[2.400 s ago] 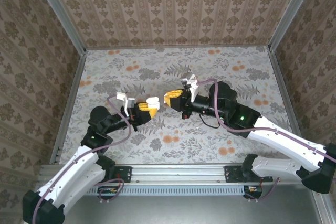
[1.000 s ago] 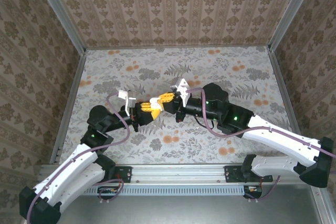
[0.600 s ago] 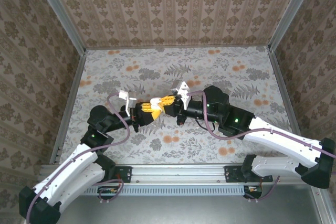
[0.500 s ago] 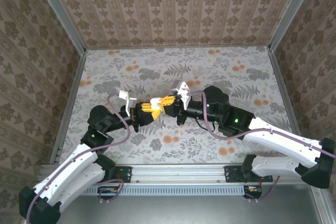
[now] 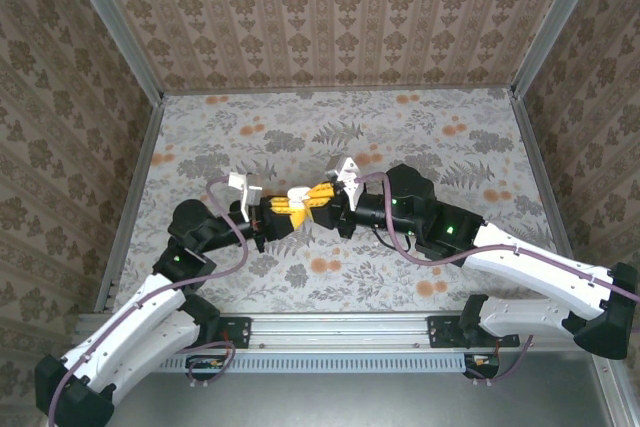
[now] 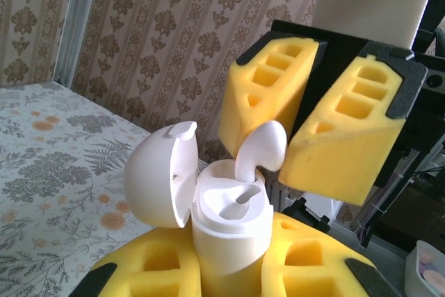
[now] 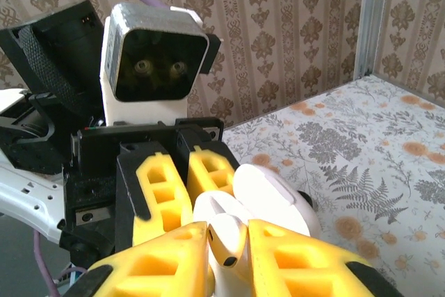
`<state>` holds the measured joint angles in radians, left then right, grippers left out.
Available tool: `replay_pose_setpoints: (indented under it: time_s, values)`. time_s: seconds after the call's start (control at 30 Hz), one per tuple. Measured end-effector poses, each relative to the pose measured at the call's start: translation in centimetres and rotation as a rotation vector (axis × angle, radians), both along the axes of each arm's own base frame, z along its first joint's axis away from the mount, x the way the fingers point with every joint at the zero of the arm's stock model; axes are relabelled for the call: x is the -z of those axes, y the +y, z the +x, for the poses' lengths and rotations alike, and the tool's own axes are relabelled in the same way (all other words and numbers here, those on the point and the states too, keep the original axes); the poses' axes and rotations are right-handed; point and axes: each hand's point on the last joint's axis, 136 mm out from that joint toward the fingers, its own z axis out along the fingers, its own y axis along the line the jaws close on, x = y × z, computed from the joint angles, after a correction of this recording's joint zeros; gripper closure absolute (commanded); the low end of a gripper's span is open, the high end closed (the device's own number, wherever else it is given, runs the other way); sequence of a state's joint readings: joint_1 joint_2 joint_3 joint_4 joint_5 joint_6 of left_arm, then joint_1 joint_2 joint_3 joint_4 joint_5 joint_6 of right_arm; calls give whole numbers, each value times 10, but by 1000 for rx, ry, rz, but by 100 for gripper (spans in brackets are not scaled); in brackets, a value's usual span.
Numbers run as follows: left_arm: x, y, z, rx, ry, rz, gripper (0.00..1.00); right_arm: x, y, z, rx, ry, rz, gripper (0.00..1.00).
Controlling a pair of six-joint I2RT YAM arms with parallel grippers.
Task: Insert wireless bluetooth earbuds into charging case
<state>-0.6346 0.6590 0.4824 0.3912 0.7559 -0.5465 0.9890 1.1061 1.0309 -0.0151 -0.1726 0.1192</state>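
Note:
The charging case (image 6: 229,238) is white and stands upright with its lid (image 6: 156,179) swung open to the left. My left gripper (image 6: 226,259) is shut on its body. A white earbud (image 6: 261,147) stands with its stem down in the case's right-hand slot; the slot beside it is empty. My right gripper (image 7: 228,248) reaches in from the opposite side. Its yellow pads (image 7: 163,255) flank the earbud (image 7: 228,238) with only thin gaps, so the jaws are slightly open. In the top view both grippers meet at the case (image 5: 297,194) above mid-table.
The floral tabletop (image 5: 420,137) is walled by patterned panels, with a metal post (image 7: 375,19) at the corner. The right arm's purple cable (image 5: 400,247) loops near its wrist. Both arm bases sit on the rail (image 5: 340,332) at the near edge.
The right gripper has moved left with the earbud until it met the case held by the left gripper. Its jaws have since parted a little. The left arm moved a little too.

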Motion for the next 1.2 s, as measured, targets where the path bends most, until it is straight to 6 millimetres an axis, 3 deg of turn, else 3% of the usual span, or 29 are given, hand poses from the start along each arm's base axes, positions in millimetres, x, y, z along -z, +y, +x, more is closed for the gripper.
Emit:
replay_pose_setpoints:
  time_s: [0.13,0.33,0.5,0.67,0.8,1.2]
  values:
    - [1,0,1,-6,1,4,100,2,-2,0,5,19,-2,71]
    - [1,0,3,-19,-13,5,100,5,-9,7,34,65,2,54]
    - [0,1,3,-22,-21,6,100,3,-27,21,91,159,39,51]
    - [0,1,3,-23,-34,8,100,-14,-41,29,125,238,110,51]
    - [0,0,3,-23,-43,10,100,-22,-39,22,89,288,145,52]
    - [11,-2,3,-25,-47,50,100,-7,-9,6,19,397,47,50]
